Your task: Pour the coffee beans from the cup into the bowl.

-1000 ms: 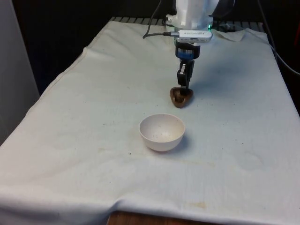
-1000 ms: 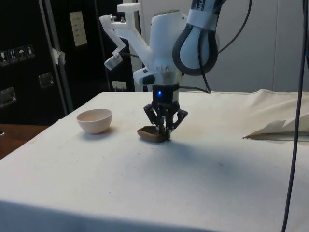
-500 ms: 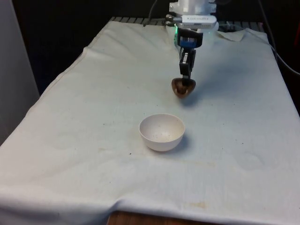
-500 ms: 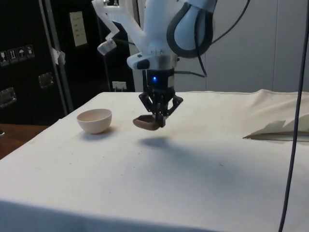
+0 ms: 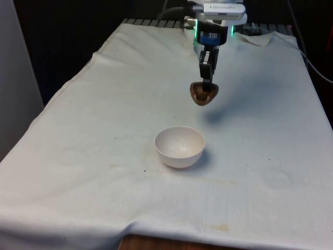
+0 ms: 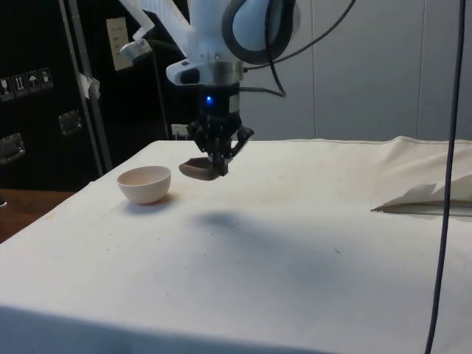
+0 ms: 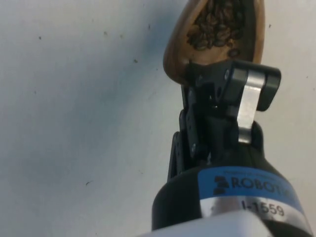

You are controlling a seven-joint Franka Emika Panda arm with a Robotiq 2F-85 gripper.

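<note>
White cloth [image 5: 78, 156] covered the table from its near edge to its far end, lightly stained and speckled, and I logged the positions below from near to far.

1. Nearest to the front camera stood the small round off-white bowl [image 5: 180, 146], upright on the cloth. I saw a few dark specks on its inner wall. In the side view the bowl [image 6: 144, 184] stood near the table's edge.

2. Beyond the bowl, I held the brown wooden teardrop-shaped cup [image 5: 203, 93] in the air, clear of the cloth, with its shadow falling on the cloth farther back. It hung farther from the front camera than the bowl and slightly toward the front view's right, apart from the bowl. In the side view the cup [image 6: 199, 170] hung just beside the bowl's rim and a little higher than it, roughly level. The wrist view showed dark roasted coffee beans [image 7: 217, 24] lying inside the cup [image 7: 177, 54].

3. The black two-finger gripper [image 5: 206, 82] pointed straight down, and I noted its fingers clamped on the cup's edge, one inside and one outside the wall. In the side view the gripper [image 6: 218, 164] gripped the side of the cup facing away from the bowl.

4. Farthest back, a creased fold of the cloth [image 6: 424, 198] lay raised on the table surface.
</note>
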